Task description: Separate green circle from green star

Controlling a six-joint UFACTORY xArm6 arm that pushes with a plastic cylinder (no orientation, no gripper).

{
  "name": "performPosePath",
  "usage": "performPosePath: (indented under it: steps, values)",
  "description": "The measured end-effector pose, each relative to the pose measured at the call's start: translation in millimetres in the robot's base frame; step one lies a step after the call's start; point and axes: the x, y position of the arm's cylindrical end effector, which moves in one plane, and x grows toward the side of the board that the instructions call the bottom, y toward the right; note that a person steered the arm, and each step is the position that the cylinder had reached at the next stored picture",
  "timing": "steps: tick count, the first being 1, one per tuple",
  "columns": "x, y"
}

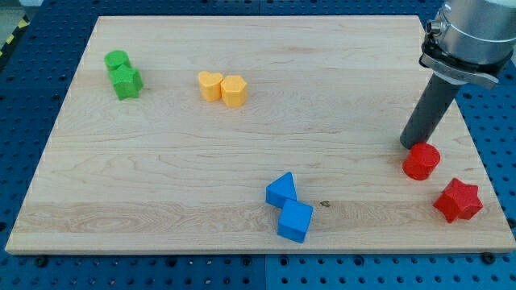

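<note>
The blue cube (pixel 295 221) sits nearest. No pincer shows; my tip (pixel 409 146) touches the red circle (pixel 422 161). Far left, the green circle (pixel 117 59) and green star (pixel 126 81) apparently touch: light, rigid; push the seam.

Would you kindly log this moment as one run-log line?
my tip: view's right, just above red circle | green circle touching green star, view's top left | separation: not yet done
</note>
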Motion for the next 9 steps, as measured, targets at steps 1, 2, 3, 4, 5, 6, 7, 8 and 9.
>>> performPosePath:
  steps: [1,2,3,4,5,6,7,8,9]
  values:
    - [6.3,-9.7]
    - [8.1,-31.9]
    - [22.6,-24.0]
    - [34.6,-0.6]
    - [31.8,-6.7]
    - [25.9,-6.5]
    - [24.6,-10.0]
    - [7.5,-69.0]
    - [7.4,-151.4]
